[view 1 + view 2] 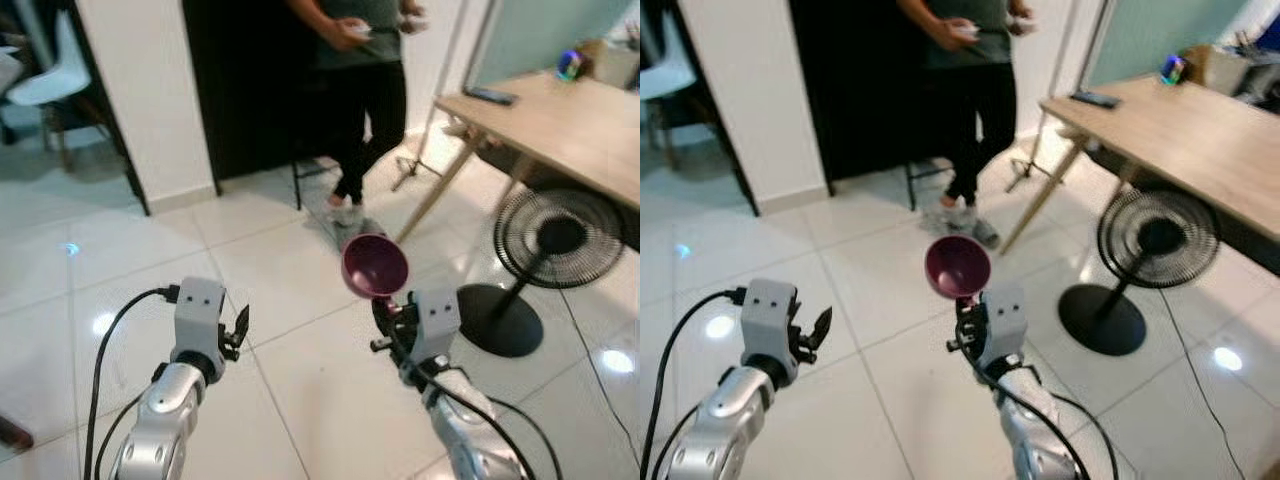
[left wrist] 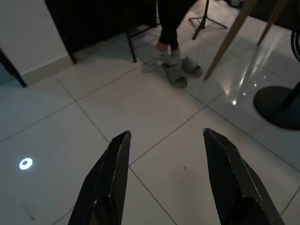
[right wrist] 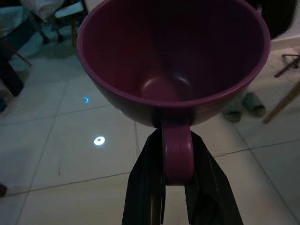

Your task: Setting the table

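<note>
Right wrist view shows the right gripper [image 3: 176, 187] with its two black fingers closed tight on the handle of a maroon cup [image 3: 173, 61], its mouth tipped toward the camera. From the head, that cup [image 1: 374, 266] is carried above the white tiled floor [image 1: 280, 260], short of the wooden table [image 1: 570, 125] off to the robot's right. The left gripper [image 2: 164, 164] hangs empty, fingers spread wide. A person [image 1: 365, 90] stands ahead and a pedestal fan [image 1: 545, 240] sits beside the table. Carrying well likely means turning right, skirting the fan's base, and levelling the cup before lowering it onto the tabletop.
</note>
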You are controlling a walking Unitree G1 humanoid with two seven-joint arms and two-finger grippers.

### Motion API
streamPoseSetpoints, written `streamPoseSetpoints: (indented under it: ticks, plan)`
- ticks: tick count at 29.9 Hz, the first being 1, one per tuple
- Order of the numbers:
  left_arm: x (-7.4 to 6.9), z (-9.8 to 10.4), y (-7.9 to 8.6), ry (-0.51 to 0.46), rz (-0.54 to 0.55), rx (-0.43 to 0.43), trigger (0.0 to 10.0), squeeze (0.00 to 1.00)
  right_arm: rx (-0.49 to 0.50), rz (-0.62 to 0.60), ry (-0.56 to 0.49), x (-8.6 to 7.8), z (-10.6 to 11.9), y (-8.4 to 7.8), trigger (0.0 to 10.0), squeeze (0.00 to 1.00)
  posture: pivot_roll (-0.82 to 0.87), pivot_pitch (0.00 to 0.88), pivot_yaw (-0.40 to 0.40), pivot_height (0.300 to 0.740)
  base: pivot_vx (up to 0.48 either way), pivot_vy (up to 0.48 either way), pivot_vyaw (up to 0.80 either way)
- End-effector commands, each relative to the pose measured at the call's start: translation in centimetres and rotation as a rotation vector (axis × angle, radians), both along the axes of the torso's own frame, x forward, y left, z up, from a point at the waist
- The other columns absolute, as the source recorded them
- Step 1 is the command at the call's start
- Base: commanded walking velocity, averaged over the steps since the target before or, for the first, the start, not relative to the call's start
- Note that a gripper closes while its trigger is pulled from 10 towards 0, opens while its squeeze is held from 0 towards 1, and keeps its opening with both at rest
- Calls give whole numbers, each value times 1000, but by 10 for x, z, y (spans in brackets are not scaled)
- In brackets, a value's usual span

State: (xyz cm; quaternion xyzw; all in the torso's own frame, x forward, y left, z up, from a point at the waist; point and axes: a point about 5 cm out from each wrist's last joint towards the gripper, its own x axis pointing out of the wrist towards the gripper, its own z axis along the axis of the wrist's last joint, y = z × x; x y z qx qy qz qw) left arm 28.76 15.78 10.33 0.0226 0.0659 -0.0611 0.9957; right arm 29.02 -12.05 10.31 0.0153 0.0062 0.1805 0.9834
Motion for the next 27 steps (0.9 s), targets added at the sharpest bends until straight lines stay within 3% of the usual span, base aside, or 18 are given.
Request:
streamPoseSetpoints:
  ticks: [1,27]
  plan:
    - [-2,-5,-1,21,0,0,10000,0,-10,-18,-1,-1,-1,-7,10000,0,-33,0,89,740,0,0,-800]
    - [-2,-4,-3,14,8,-11,10000,0,-11,-22,3,-2,-2,-8,10000,0,-32,0,89,740,0,0,-800]
